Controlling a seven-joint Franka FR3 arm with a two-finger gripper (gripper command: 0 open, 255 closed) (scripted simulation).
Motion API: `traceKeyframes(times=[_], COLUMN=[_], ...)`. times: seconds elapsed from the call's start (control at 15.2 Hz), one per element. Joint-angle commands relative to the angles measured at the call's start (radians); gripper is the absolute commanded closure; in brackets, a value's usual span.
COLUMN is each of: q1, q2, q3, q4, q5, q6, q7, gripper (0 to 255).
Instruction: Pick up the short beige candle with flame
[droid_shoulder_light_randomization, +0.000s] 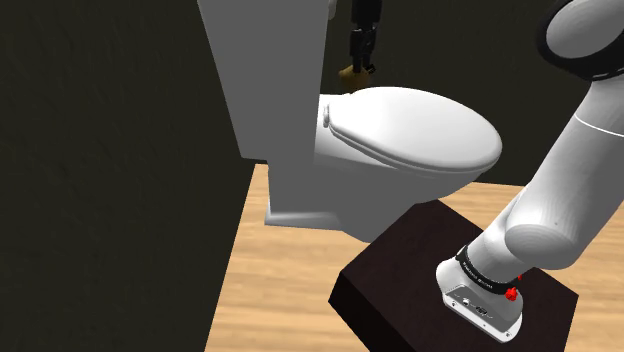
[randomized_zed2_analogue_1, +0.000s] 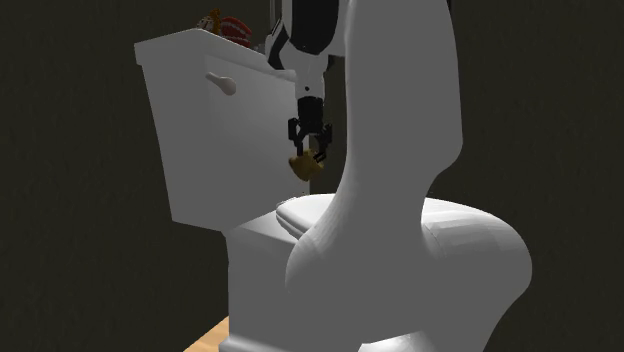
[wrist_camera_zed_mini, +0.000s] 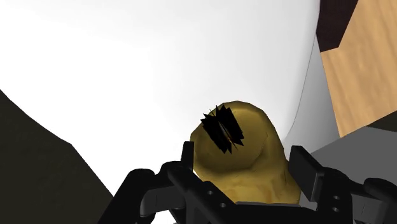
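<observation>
The gripper (wrist_camera_zed_mini: 243, 158) is clenched on the candle (wrist_camera_zed_mini: 254, 143): one black finger (wrist_camera_zed_mini: 188, 156) presses each flank, and the squat golden-beige body sits squarely between the jaws, bulging a little past the tips; nothing lies off to either side of them, so no sideways correction looks needed. The candle is short and broad, and its axis seems to run roughly along the fingers, with the dark spiky flame (wrist_camera_zed_mini: 222, 129) on the face turned back toward the hand, though the lumpy shape makes that hard to fix. In the second exterior view the gripper (randomized_zed2_analogue_1: 308, 138) points down with the candle (randomized_zed2_analogue_1: 305, 166) hanging under its tips, apart from the white toilet lid (randomized_zed2_analogue_1: 300, 215) below the jaws; the shoulder view shows no such gap between candle (droid_shoulder_light_randomization: 352, 73) and lid (droid_shoulder_light_randomization: 420, 125). The pick looks essentially made; what remains depends on that vertical clearance, so a straight rise away from the lid, with the clamp kept firm.
</observation>
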Motion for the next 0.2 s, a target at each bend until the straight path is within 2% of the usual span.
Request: traceKeyframes(times=[0.0,0.13], q1=[0.0,0.0], q2=[0.004,0.005], q3=[0.0,0.0], q4=[0.032,0.035], q5=[0.001,0.001], q6=[-0.028,-0.03], q7=[0.001,0.001], gripper=[255,255])
